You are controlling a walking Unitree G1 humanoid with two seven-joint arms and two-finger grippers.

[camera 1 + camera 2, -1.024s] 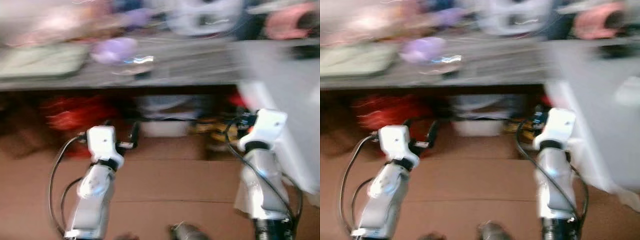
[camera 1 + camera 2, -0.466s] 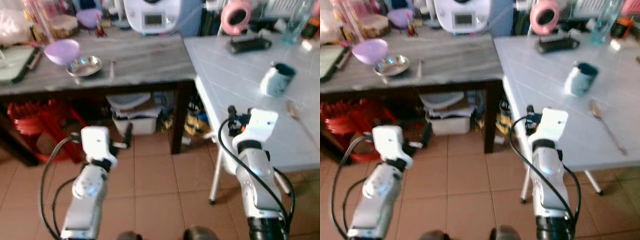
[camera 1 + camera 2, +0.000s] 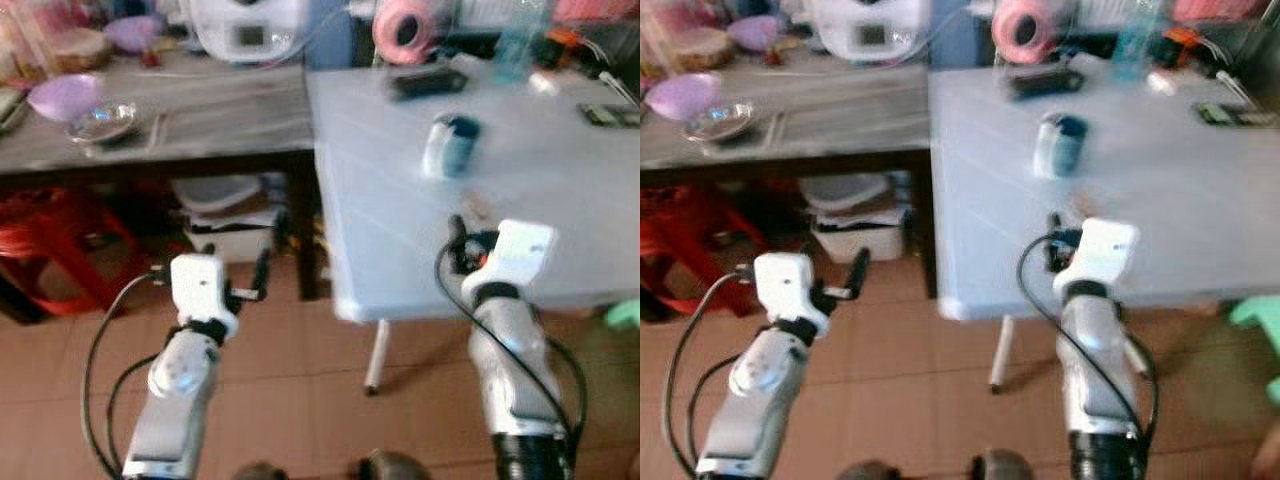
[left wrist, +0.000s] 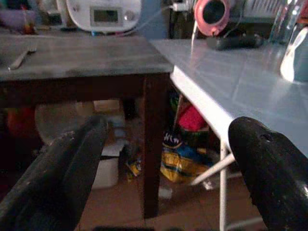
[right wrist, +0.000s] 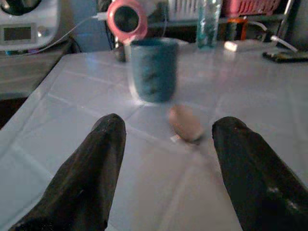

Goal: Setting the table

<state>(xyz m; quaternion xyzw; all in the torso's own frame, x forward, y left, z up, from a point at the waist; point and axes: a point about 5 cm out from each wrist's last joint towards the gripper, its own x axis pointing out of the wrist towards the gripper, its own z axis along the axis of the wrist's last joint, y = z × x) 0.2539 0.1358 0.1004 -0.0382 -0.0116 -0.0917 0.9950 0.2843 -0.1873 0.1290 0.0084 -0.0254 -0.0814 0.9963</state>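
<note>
A teal and white mug stands on the white table, and a spoon lies just in front of it. My right gripper is open and held low over the table's near edge, facing the spoon and the mug. My left gripper is open in front of the dark leg of the grey wooden table, above the floor. A purple bowl, a steel bowl and a fork rest on the grey table.
A white appliance, a pink round device, a bottle and a black object stand at the back. Plastic boxes and a red stool sit under the grey table. A green stool is at right.
The whole view has swung to the right, so the white table now lies in front of me. Both arms hold the same pose, grippers still open.
</note>
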